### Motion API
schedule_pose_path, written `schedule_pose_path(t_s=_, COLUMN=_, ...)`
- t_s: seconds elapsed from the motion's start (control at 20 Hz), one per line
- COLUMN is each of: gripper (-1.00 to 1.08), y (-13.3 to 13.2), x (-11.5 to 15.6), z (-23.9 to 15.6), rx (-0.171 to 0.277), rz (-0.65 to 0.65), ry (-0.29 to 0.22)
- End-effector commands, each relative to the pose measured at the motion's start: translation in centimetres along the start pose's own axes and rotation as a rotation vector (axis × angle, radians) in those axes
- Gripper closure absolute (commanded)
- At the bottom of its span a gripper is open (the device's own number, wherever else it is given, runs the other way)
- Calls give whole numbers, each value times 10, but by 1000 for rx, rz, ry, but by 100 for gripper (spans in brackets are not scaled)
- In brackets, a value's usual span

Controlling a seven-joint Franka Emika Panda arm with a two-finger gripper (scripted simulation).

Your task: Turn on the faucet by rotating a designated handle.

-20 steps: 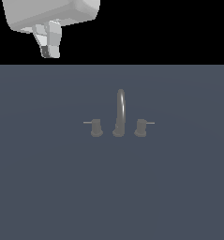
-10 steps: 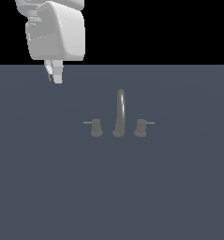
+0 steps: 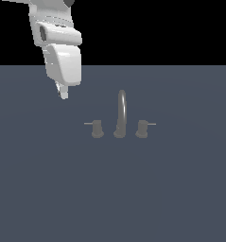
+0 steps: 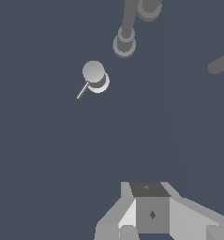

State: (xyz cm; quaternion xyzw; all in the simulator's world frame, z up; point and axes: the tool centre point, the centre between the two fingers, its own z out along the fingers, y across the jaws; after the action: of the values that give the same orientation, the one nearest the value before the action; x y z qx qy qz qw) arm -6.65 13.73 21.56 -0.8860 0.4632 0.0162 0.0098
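The grey faucet [image 3: 121, 113] stands mid-surface, its tall arched spout between two stubby knobs. The handle [image 3: 97, 128] is the knob on the exterior view's left, and its thin rod [image 3: 88, 124] points leftward. The twin knob [image 3: 142, 128] has a rod pointing rightward. My gripper [image 3: 63, 92] hangs above the surface, up and to the left of the handle and well apart from it. Its fingers look pressed together and hold nothing. The wrist view shows the handle [image 4: 94, 75] from above, beyond my gripper [image 4: 148, 192], with the spout base [image 4: 125, 43] past it.
A flat dark blue-grey surface [image 3: 180, 189] carries the faucet. The white arm [image 3: 57, 42] reaches in from the exterior view's upper left. A grey bar end [image 4: 221, 63] pokes into the wrist view's edge.
The arm has swung down and toward the exterior view's right, turning the hand. The fingertips are now lower and closer to the handle. The faucet has not moved.
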Motion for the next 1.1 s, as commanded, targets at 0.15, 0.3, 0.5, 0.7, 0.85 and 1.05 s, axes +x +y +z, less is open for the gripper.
schedule_pose_path(t_s=0.15, gripper=108, y=-21, x=15, z=26, rx=2, rz=100, ry=6)
schedule_pose_path(t_s=0.3, gripper=108, y=-33, x=25, z=40, rx=3, rz=157, ry=10)
schedule_pose_path(t_s=0.5, gripper=108, y=-48, x=41, z=62, rx=3, rz=242, ry=17)
schedule_pose_path(t_s=0.7, gripper=108, y=-64, x=60, z=85, rx=4, rz=335, ry=24)
schedule_pose_path(t_s=0.85, gripper=108, y=-75, x=75, z=101, rx=5, rz=403, ry=29)
schedule_pose_path(t_s=1.05, gripper=108, y=-85, x=94, z=120, rx=6, rz=482, ry=34)
